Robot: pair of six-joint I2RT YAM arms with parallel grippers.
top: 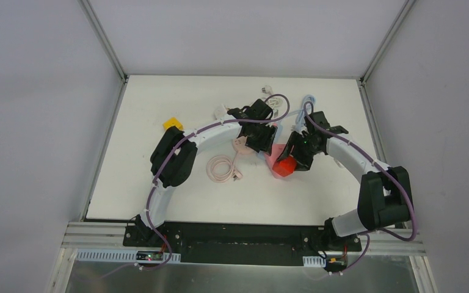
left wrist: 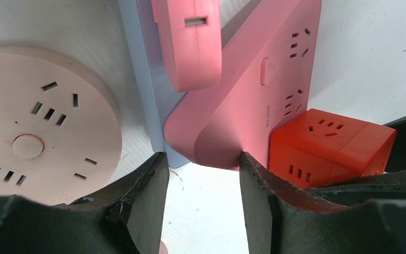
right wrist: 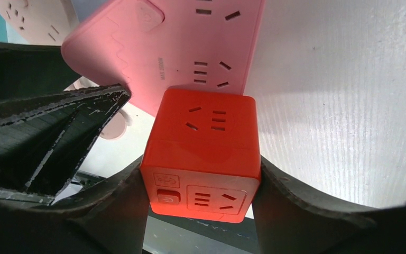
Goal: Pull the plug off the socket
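The rigid, slick orange cube plug (right wrist: 201,143) is clamped by its flanks in the right gripper (right wrist: 200,174), the pink socket strip (left wrist: 243,95) seemingly pinched by the left gripper (left wrist: 201,159).

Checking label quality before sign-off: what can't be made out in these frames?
- Joint between orange plastic cube socket and pink plastic power strip: hidden under the cube in both wrist views; too small in top view.
- Left pincer grip on the strip: left wrist, contact unclear.
- Pink plastic block: cut off by top edge, left wrist.
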